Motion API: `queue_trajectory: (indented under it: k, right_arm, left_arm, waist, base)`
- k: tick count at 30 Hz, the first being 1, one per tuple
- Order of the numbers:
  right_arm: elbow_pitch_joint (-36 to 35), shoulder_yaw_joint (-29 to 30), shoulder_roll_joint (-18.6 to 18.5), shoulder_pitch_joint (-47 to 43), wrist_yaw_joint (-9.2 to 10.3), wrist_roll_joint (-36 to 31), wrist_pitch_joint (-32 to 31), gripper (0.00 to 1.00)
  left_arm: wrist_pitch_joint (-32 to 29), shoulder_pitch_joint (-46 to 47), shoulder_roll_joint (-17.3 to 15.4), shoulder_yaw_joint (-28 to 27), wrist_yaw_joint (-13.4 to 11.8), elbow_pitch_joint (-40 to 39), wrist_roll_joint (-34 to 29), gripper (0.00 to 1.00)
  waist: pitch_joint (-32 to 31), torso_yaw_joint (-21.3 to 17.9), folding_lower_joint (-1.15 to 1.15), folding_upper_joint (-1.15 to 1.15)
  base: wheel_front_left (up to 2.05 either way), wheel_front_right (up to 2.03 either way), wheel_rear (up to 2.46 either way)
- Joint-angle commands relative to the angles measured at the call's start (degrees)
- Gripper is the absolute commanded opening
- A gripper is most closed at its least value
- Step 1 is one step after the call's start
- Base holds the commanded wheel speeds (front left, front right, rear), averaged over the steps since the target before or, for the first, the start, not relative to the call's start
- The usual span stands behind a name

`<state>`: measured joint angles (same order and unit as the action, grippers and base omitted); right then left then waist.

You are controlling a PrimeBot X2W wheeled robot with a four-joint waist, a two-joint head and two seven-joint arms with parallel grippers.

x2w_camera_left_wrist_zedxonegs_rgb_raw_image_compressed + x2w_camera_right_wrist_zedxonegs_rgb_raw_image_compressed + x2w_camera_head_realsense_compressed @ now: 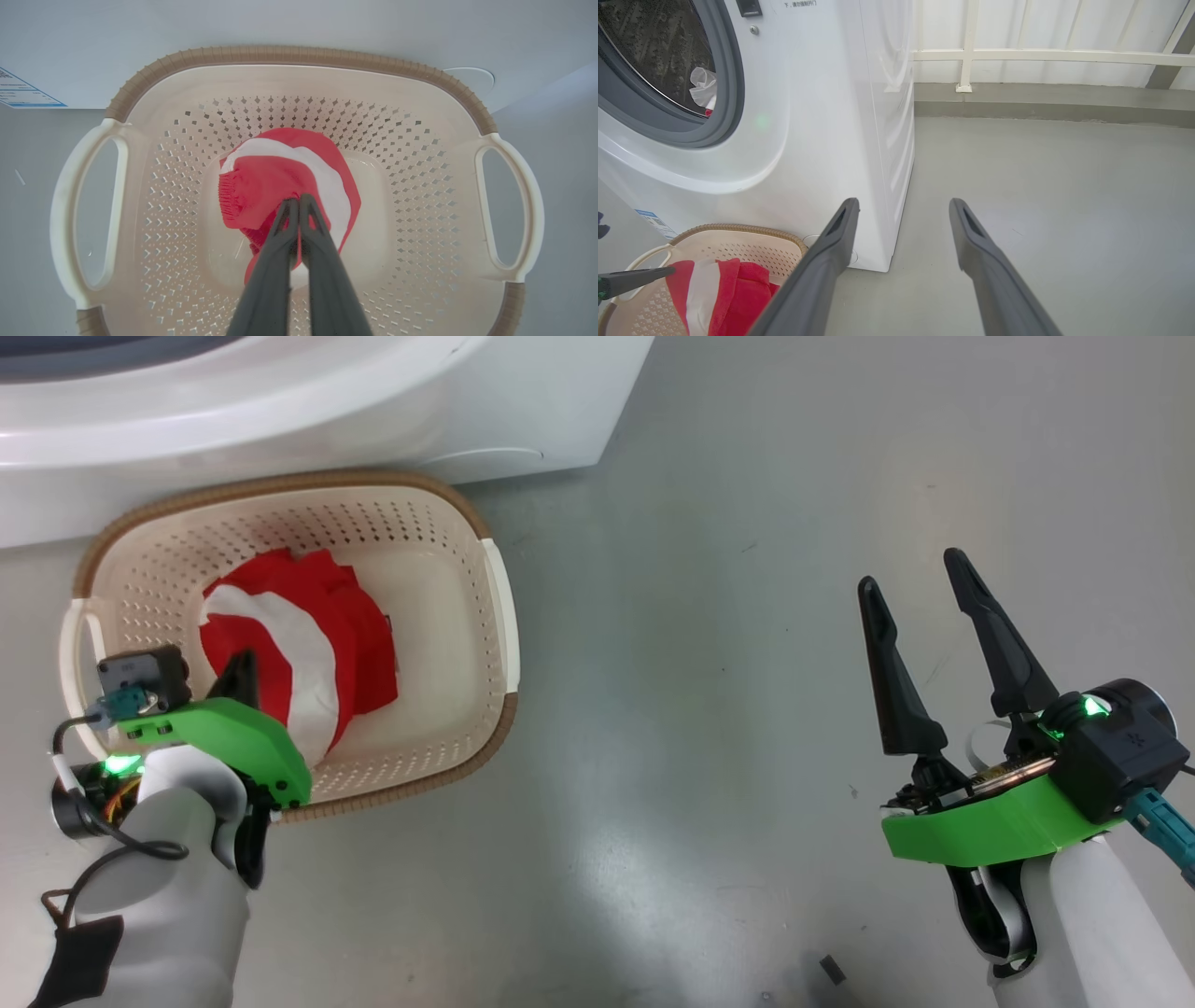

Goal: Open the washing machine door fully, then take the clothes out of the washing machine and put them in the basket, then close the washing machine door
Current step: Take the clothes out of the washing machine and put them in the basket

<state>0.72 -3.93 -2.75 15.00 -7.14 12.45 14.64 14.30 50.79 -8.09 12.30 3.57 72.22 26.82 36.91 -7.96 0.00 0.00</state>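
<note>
The cream basket (499,616) with its brown rim stands on the floor in front of the white washing machine (523,401). My left gripper (241,672) reaches down into the basket, shut on red and white clothes (299,644). In the left wrist view its fingertips (299,200) pinch the red fabric (261,186) over the basket's bottom (373,224). The right gripper (911,571) is open over bare floor to the right. The right wrist view shows the drum opening with another white and red piece of clothes (703,88) inside, and the basket (775,242) below. The washing machine door is out of view.
Grey floor (700,756) stretches between the basket and my right arm. The grey rubber gasket (731,93) rings the drum. A white railing and wall (1041,56) stand behind the machine's right side. A small dark scrap (831,969) lies on the floor near me.
</note>
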Motion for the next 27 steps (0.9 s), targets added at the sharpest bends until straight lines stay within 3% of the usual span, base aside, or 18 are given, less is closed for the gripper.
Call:
queue_trajectory:
  k: [1, 8, 13, 20, 27]
  right_arm:
    - [-0.8, -1.2, -0.1, -0.2, -0.35, 0.0, 0.4, 1.0]
    - [0.4, -1.7, -0.1, -0.5, -0.35, 0.2, 0.4, 1.0]
    - [1.4, -2.0, -0.1, -0.9, -0.35, 0.3, 0.4, 1.0]
    - [3.1, -1.2, -0.1, -1.6, -0.35, 0.0, 0.4, 1.0]
    - [4.4, -1.4, -0.1, -1.7, -0.35, -0.9, 0.4, 1.0]
  left_arm:
    - [0.7, -1.2, -1.8, -1.2, 0.2, -0.8, 0.3, 1.0]
    - [0.7, -4.1, -1.8, -2.8, 0.5, -4.9, 0.4, 1.0]
    - [0.7, -8.3, -1.1, -5.7, -0.6, -9.1, 0.9, 1.0]
    - [0.7, -15.3, 0.0, -9.2, -2.3, -20.7, -1.8, 1.0]
    - [0.7, -21.4, 1.4, -10.9, -1.5, -31.2, -5.1, 1.0]
  waist:
    - [-0.7, 0.3, 0.0, 0.0]
    - [-4.5, 1.0, 0.0, 0.0]
    - [-8.6, 1.6, 0.0, 0.0]
    - [-14.4, 2.9, 0.0, 0.0]
    - [-18.9, 3.8, 0.0, 0.0]
  base:
    - [0.0, 0.0, 0.0]
    - [0.0, 0.0, 0.0]
    - [0.0, 0.0, 0.0]
    - [0.0, 0.0, 0.0]
    - [0.0, 0.0, 0.0]
